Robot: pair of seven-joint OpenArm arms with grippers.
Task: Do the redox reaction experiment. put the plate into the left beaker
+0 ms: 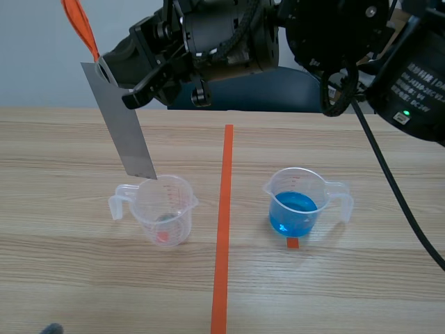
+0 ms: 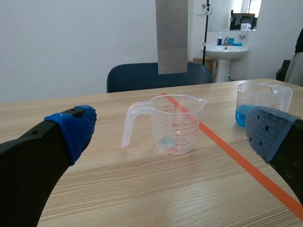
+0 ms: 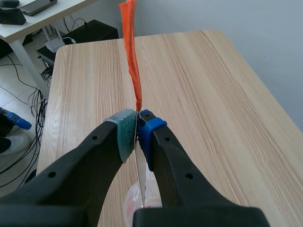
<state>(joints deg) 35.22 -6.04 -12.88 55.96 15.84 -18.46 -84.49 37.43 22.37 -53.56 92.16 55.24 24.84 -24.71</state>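
While the right arm reaches across from its side of the table, the right gripper [image 3: 137, 132] is high up and has its 2 pads pressed tight on the top end of the plate [image 1: 125, 125]. That plate is thin, grey and shiny, and an orange strip [image 1: 80, 24] sticks up from its top. It hangs down at a slant over the left beaker [image 1: 163, 209]. Its low end is just above the rim at the back of the beaker and is not inside it. The left beaker is clear plastic with red lines on its side, and a small red spot shows through its bottom. It stands upright on the wooden table [image 1: 69, 278], with its handle turned away from the orange tape line [image 1: 222, 229]. On the other side of that line stands the right beaker [image 1: 302, 202], which has blue liquid [image 1: 293, 212] in it. The left gripper [image 2: 173, 130] is low by the table with its 2 fingers spread wide and nothing in them. It faces the left beaker, and the plate hangs well ahead of it.
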